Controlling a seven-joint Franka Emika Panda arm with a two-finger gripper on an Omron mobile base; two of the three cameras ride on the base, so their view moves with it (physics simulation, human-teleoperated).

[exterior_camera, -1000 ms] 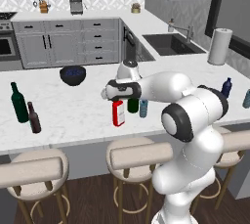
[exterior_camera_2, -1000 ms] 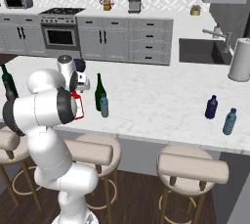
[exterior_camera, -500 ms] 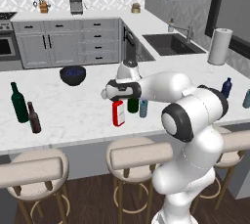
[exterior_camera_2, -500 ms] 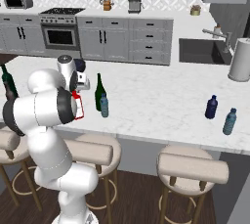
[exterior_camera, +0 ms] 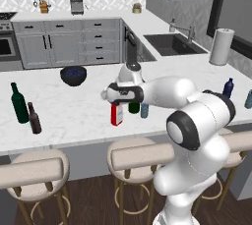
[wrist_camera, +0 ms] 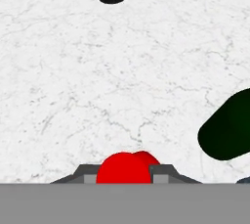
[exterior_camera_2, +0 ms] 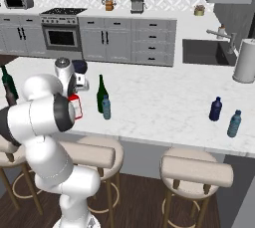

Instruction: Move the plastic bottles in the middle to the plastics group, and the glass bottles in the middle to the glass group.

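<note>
The flat-sided red bottle (exterior_camera: 117, 114) with a white label stands upright on the marble island (exterior_camera: 74, 106). My gripper (exterior_camera: 117, 103) comes down from above and is shut on its top. In the hand view the red cap (wrist_camera: 128, 168) sits between the fingertips (wrist_camera: 163, 173). Just right of it stand the green wine bottle (exterior_camera: 134, 107), partly behind my hand, and the small pale blue bottle (exterior_camera: 144, 110). The glass group, a dark teal-green bottle (exterior_camera: 18, 103) and a brown bottle (exterior_camera: 34, 118), is at the island's left end. The plastics group, a navy bottle (exterior_camera: 228, 87) and a teal bottle (exterior_camera_2: 233, 124), is at the right end.
A dark bowl (exterior_camera: 74, 75) sits on the island behind the red bottle. A paper towel roll (exterior_camera: 220, 46) stands near the sink (exterior_camera: 172, 43) at the back right. Stools (exterior_camera: 142, 153) line the island's front edge. Bare marble lies between the middle bottles and each group.
The fingers have closed onto the top of the red bottle. The arm has moved slightly; all bottles stand where they were.
</note>
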